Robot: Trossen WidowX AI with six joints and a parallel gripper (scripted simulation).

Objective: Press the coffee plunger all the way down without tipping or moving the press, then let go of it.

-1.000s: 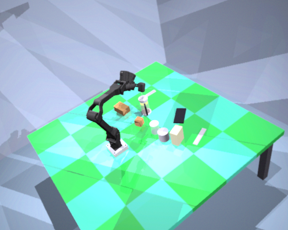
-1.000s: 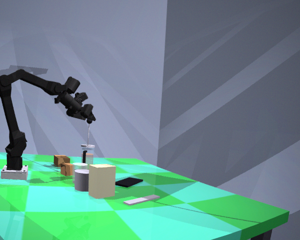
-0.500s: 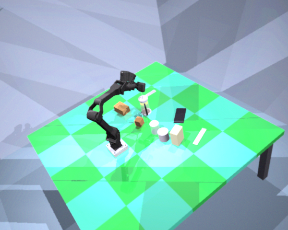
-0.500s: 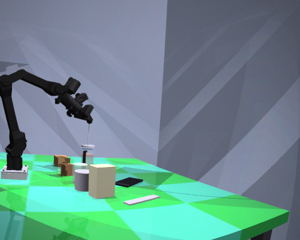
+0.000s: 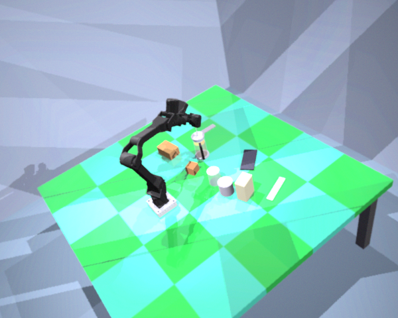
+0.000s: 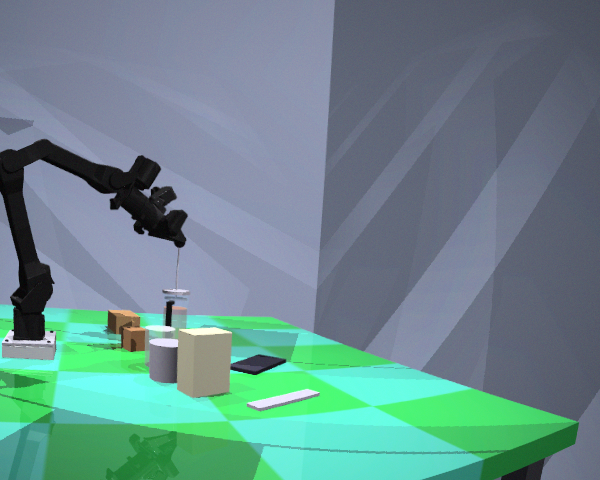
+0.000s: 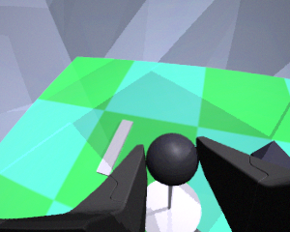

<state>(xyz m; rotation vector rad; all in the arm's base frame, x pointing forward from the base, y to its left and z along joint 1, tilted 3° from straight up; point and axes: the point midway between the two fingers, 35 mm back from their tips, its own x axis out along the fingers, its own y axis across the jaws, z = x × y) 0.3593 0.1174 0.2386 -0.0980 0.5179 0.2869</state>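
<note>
Fingers of the gripper [image 7: 172, 174] fill the near part of the wrist view, one at 8 o'clock and one at 4 o'clock, and they are closed on the black plunger knob [image 7: 172, 159], which sits between them and touches both inner faces. Below the knob the thin rod goes down to the white lid [image 7: 172, 215] of the coffee press. Farther on the table, at 10 o'clock from the knob, lies a flat grey strip [image 7: 116, 147]. In the exterior view the gripper [image 6: 179, 240] is high above the coffee press [image 6: 175, 304], the rod [image 6: 176, 267] is long and fully raised, and the press stands upright on the checkered table [image 6: 445, 413]. In front of the press, nearer to that camera, stand a grey cylinder [image 6: 163, 359], a cream box [image 6: 204, 361] and two brown boxes [image 6: 127, 328]. In the top view a black tablet [image 5: 248, 159] lies at 3 o'clock from the press [image 5: 199, 146], and a white strip [image 5: 275, 188] lies well apart, beyond the cream box.
</note>
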